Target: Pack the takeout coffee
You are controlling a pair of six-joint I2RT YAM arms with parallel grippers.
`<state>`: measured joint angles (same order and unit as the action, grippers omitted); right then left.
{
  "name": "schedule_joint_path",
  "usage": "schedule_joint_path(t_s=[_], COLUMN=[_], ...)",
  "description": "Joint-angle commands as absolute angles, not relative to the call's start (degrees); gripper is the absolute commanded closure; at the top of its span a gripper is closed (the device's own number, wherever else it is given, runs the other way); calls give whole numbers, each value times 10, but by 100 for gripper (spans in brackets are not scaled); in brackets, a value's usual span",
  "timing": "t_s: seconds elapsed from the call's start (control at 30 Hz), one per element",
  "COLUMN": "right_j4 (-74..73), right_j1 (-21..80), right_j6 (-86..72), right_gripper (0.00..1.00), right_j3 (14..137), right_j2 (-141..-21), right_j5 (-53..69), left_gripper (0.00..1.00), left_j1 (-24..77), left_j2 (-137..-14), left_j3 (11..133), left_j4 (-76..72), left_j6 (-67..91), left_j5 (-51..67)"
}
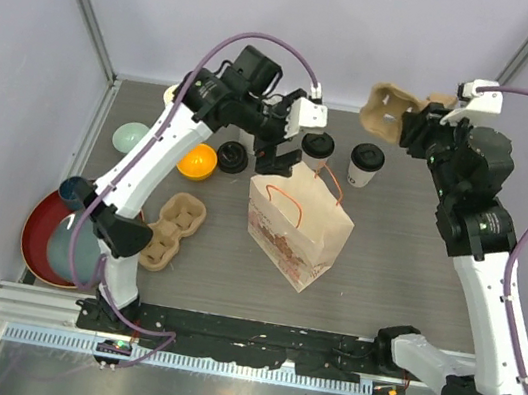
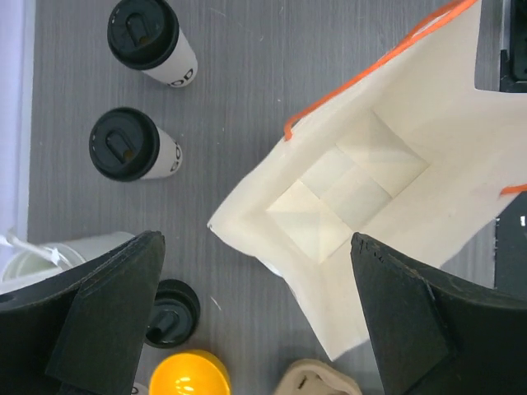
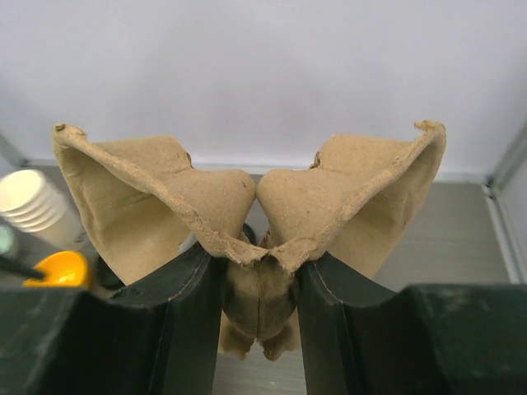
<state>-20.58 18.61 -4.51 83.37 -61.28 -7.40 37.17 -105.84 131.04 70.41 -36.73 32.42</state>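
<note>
moulded pulp carrier (image 3: 206, 197), apparently creased, pinched by right gripper (image 3: 259, 288).

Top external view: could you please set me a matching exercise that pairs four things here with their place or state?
Things:
1. paper bag
2. raised cup carrier
3. orange bowl
4. lidded cups

Place or state:
A. clamped in the right gripper, in the air
B. standing just beyond the bag, on the far side from the arm bases
C. left of the bag, beside a loose black lid
D. standing open, with orange handles

Pairs: 1-D, 2-A, 3-C, 4-B
</note>
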Motion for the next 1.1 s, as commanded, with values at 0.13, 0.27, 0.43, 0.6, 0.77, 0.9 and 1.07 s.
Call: schedule_joint_path(t_s=[0.13, 0.27, 0.43, 0.6, 0.77, 0.9, 1.07], right_j4=[-190, -235, -259, -285, -320, -329, -362], right_j1=[43, 9, -32, -34, -34, -34, -34], right_j6=[-101, -91, -83, -67, -56, -49, -38], right_gripper=[60, 60, 60, 60, 60, 60, 59], right_j3=[692, 636, 606, 613, 618, 611, 613], right_j2=[-571, -562, -572, -583, -602, -597, -610], right_j5=[-70, -77, -35, -40, -35, -22, -8], left_gripper=[0, 0, 0, 17, 79, 100, 100], left_j1=[420, 430, 434, 434, 436, 436, 437], left_j2=[-1131, -1157, -1179, -1190, -1184, -1149, -1057], left_j3=[1363, 1364, 1369, 1372, 1376, 1344, 1261], left_j4=[724, 726, 738, 758, 804, 811, 753], left_j6=[-503, -527, -559, -577, -588, -547, -409], left_j5=[281, 274, 275, 267, 265, 231, 139])
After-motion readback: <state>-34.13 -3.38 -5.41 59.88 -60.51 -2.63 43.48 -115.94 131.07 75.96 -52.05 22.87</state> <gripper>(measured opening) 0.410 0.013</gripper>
